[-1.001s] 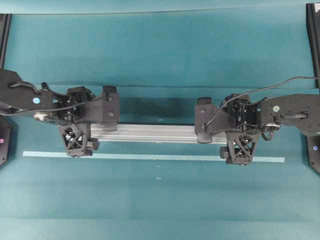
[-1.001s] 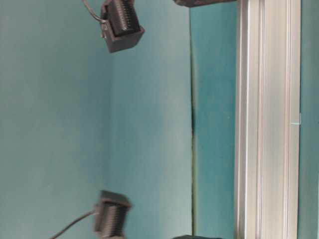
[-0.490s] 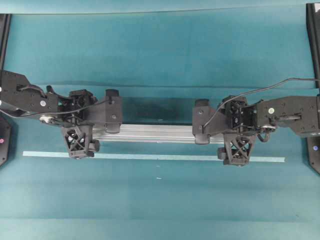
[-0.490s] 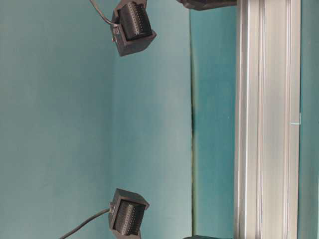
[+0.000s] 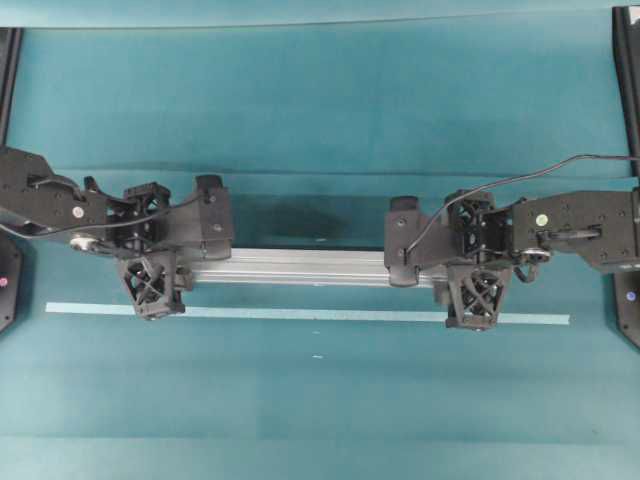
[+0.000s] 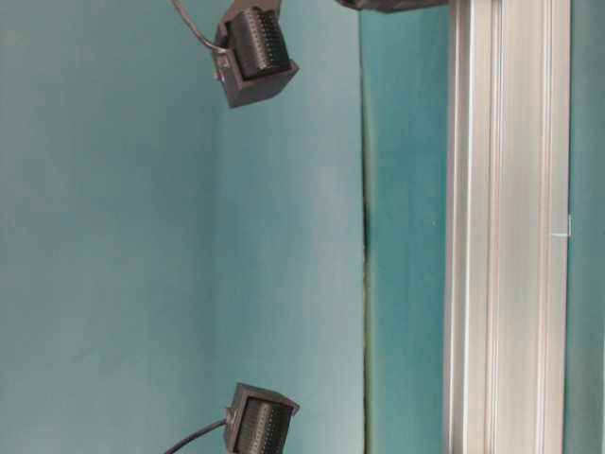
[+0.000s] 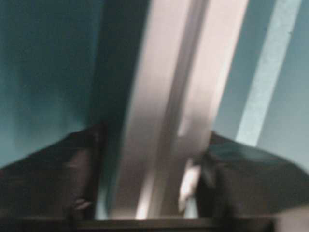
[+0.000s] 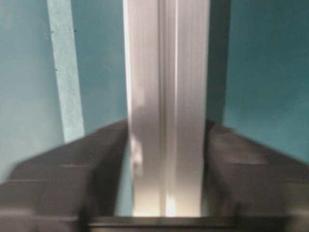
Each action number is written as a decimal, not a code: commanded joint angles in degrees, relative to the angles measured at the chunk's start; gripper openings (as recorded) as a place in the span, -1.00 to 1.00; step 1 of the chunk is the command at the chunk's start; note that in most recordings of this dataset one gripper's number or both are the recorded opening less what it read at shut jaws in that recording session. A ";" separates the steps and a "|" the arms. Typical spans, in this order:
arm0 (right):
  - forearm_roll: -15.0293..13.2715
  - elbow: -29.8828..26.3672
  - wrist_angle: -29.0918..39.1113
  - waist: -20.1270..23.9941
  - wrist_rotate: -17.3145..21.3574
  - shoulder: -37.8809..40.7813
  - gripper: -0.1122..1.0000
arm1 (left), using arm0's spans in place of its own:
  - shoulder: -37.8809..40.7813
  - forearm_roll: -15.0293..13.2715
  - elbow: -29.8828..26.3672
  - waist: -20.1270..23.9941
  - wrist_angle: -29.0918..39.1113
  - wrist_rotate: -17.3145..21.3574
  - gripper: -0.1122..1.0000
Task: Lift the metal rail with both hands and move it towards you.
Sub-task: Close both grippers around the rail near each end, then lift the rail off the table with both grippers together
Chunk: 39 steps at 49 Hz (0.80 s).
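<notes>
The metal rail (image 5: pixel 310 267) lies left to right across the teal table, a silver grooved bar, also seen along the table-level view (image 6: pixel 506 236). My left gripper (image 5: pixel 155 262) straddles its left end. In the left wrist view the rail (image 7: pixel 169 121) runs between the dark fingers (image 7: pixel 231 179) of that gripper (image 7: pixel 152 159), blurred, with the jaws drawn in against its sides. My right gripper (image 5: pixel 478 268) straddles the right end. The right wrist view shows the rail (image 8: pixel 166 96) pinched between the fingers (image 8: pixel 241 164) of that gripper (image 8: pixel 166 159).
A thin pale-green tape strip (image 5: pixel 310 314) lies on the table just in front of the rail, also seen in the wrist views (image 7: pixel 268 72) (image 8: pixel 65 72). Black arm bases stand at the left and right table edges. Two black cabled blocks (image 6: pixel 257 52) (image 6: pixel 260 426) hang above the table.
Both grippers' jaws have drawn in from wide open onto the rail's sides. The front fingers moved back toward the rail. The rail itself has not shifted.
</notes>
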 commanded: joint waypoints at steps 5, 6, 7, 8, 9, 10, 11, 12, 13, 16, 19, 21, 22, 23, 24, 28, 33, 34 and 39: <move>0.26 -0.18 -0.35 0.09 0.00 0.35 -0.07 | 0.09 -0.09 -0.79 -0.35 -0.79 -0.09 -0.07; 0.35 -0.18 -0.35 0.09 0.00 0.35 -0.07 | 0.09 -0.09 -0.79 -0.53 -0.79 0.00 -0.07; 0.35 -0.18 -0.35 0.09 0.00 0.35 -0.07 | 0.09 -0.09 -0.88 -0.62 -0.79 0.00 -0.07; 0.35 -0.18 -0.35 0.09 0.00 0.35 -0.07 | 0.09 -0.09 -0.79 -0.70 -0.79 0.00 -0.07; 0.26 -0.18 -0.35 0.09 -0.09 0.35 -0.07 | 0.09 -0.09 -0.79 -0.79 -0.79 -0.09 -0.07; 0.35 -0.09 -0.35 0.18 -0.09 0.35 -0.07 | 0.09 -0.18 -0.88 -0.88 -0.79 -0.09 -0.07; 0.35 -0.18 -0.35 0.09 -0.09 0.35 -0.07 | 0.09 -0.09 -0.88 -0.97 -0.79 -0.18 -0.07; 0.35 -0.18 -0.35 0.09 -0.09 0.35 -0.07 | 0.09 -0.09 -0.79 -1.14 -0.79 -0.18 -0.07; 0.35 -0.18 -0.35 0.09 -0.09 0.35 -0.07 | 0.09 -0.09 -0.88 -1.32 -0.79 -0.18 -0.07; 0.35 -0.18 -0.35 0.09 -0.18 0.44 -0.07 | 0.09 -0.09 -0.79 -1.58 -0.79 -0.26 -0.08; 0.35 -0.18 -0.26 0.09 -0.18 0.35 -0.07 | 0.09 -0.18 -0.79 -1.93 -0.79 -0.53 -0.08; 0.35 -0.35 -0.26 0.09 -0.26 0.35 -0.07 | 0.09 -0.09 -0.79 -2.20 -0.79 -0.70 -0.08; 0.35 -0.35 -0.26 0.09 -0.26 0.44 -0.07 | 0.09 -0.09 -0.79 -2.20 -0.88 -0.70 -0.08; 0.35 -0.35 -0.26 0.09 -0.35 0.44 -0.07 | 0.09 -0.09 -0.79 -2.29 -0.79 -0.70 -0.09; 0.35 -0.35 -0.26 0.09 -0.35 0.53 -0.07 | 0.09 -0.09 -0.79 -2.46 -0.79 -0.79 -0.09; 0.35 -0.44 -0.35 0.09 -0.44 0.62 -0.07 | 0.09 -0.09 -0.79 -2.64 -0.79 -0.88 -0.09; 0.35 -0.53 -0.35 0.09 -0.26 0.62 -0.07 | 0.09 -0.09 -0.70 -2.72 -0.79 -0.88 -0.11; 0.44 -0.53 -0.35 0.09 -0.26 0.62 -0.07 | 0.09 -0.09 -0.70 -2.72 -0.79 -0.79 -0.12; 0.79 -0.53 -0.35 0.00 -0.18 0.62 -0.07 | 0.09 -0.18 -0.79 -2.72 -0.79 -0.70 -0.12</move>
